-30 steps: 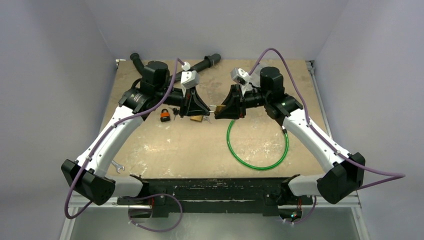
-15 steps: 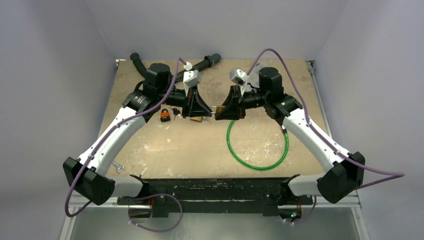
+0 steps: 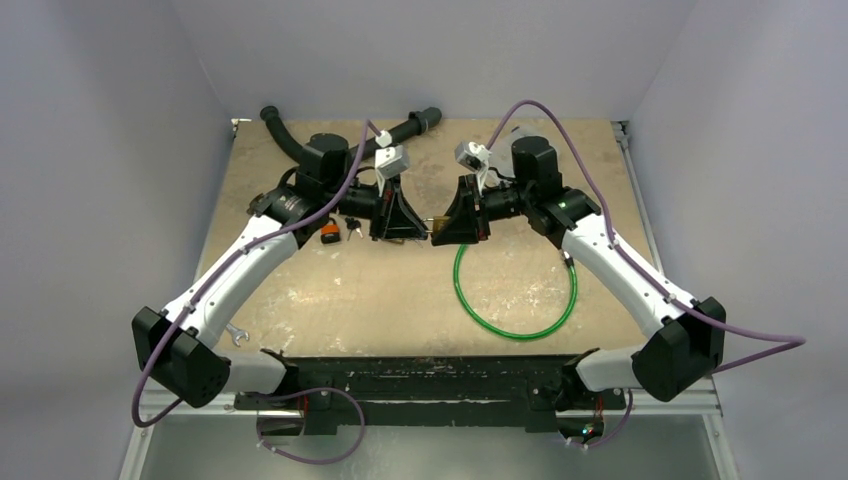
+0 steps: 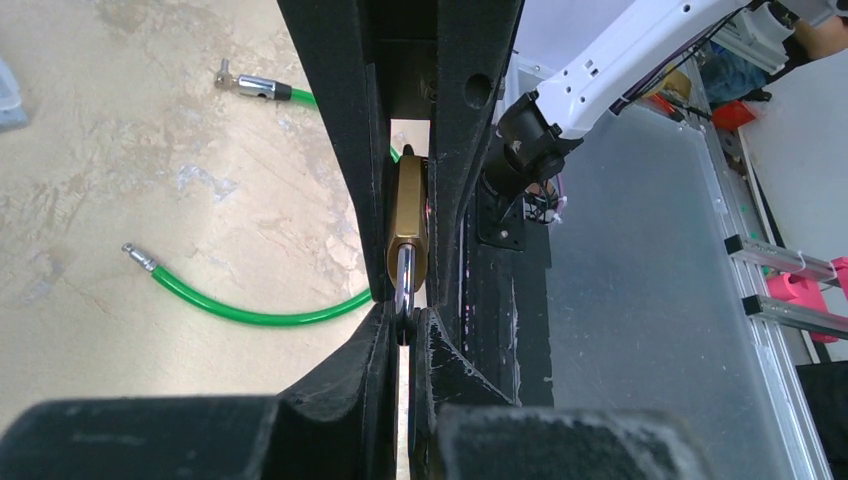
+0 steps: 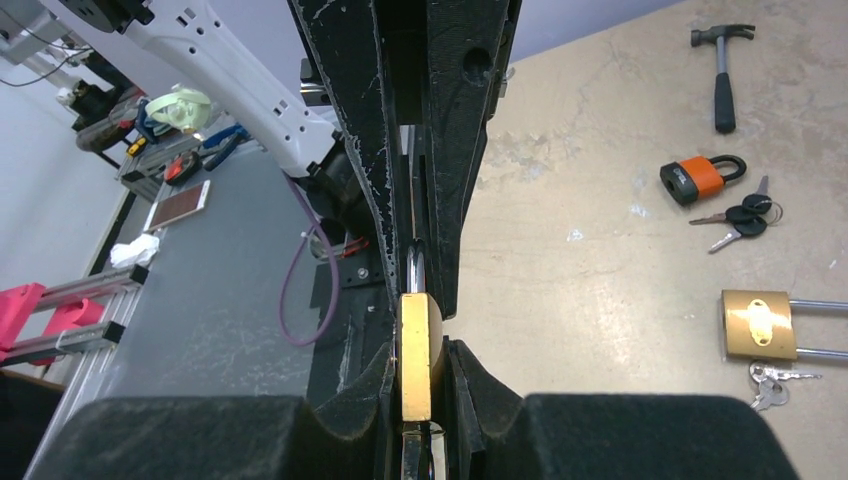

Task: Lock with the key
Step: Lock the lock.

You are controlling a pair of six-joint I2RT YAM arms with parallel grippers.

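Edge-on between the two arms hangs a brass padlock [image 5: 415, 340], with my right gripper [image 5: 420, 365] shut on its body. In the left wrist view the same padlock [image 4: 409, 215] points its shackle end at me, and its silver shackle [image 4: 404, 285] runs into it. My left gripper [image 4: 408, 322] is shut on the shackle. From above, the left gripper [image 3: 420, 222] and right gripper [image 3: 442, 222] meet tip to tip over the table's middle, above the board. The shackle shows between the grippers.
An orange padlock [image 5: 690, 178] with black-headed keys [image 5: 742, 220] and a second brass padlock [image 5: 760, 325] with a long shackle lie on the board. A hammer [image 5: 722, 70], a green hose loop [image 3: 515, 290], a wrench [image 3: 237, 333] and black pipe [image 3: 285, 130] lie around.
My left gripper has moved slightly right toward the right one, narrowing the gap at the padlock, and its wrist has turned. The right arm has shifted slightly left.
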